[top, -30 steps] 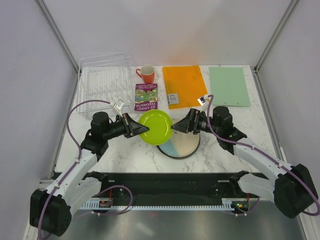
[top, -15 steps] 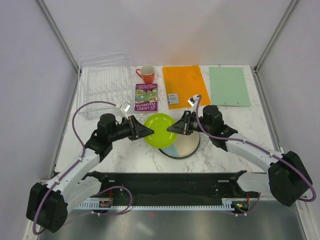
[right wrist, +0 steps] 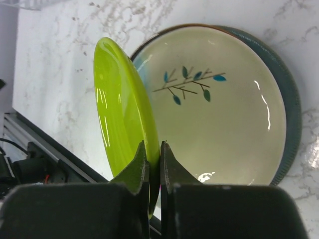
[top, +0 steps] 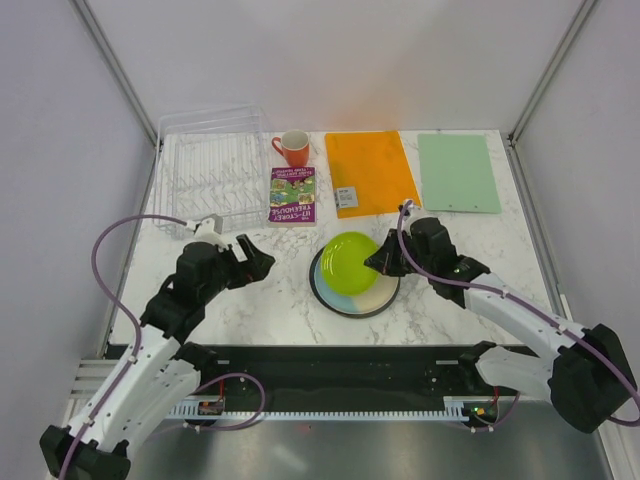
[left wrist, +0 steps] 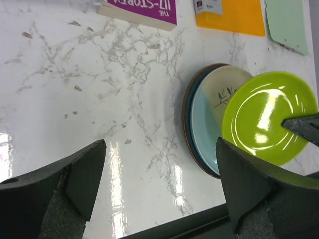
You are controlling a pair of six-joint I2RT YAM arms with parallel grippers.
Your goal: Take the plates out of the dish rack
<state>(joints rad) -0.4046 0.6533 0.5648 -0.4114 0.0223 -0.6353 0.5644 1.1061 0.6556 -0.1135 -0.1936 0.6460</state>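
Observation:
My right gripper is shut on the rim of the small lime-green plate and holds it tilted just above a stack of plates. The top of that stack is the cream-and-light-blue leaf-sprig plate, lying on a dark teal plate. To the left of the stack, over bare marble, my left gripper is open and holds nothing. In the left wrist view the lime plate overlaps the sprig plate. The dish rack at the back left shows no plates.
An orange mug and a purple book sit just right of the rack. An orange mat and a green mat lie flat at the back right. A black rail runs along the near table edge.
The left gripper opened, let go of the lime-green plate and drew back to the left. The right gripper shut on the plate's rim and carried it right, over the stack.

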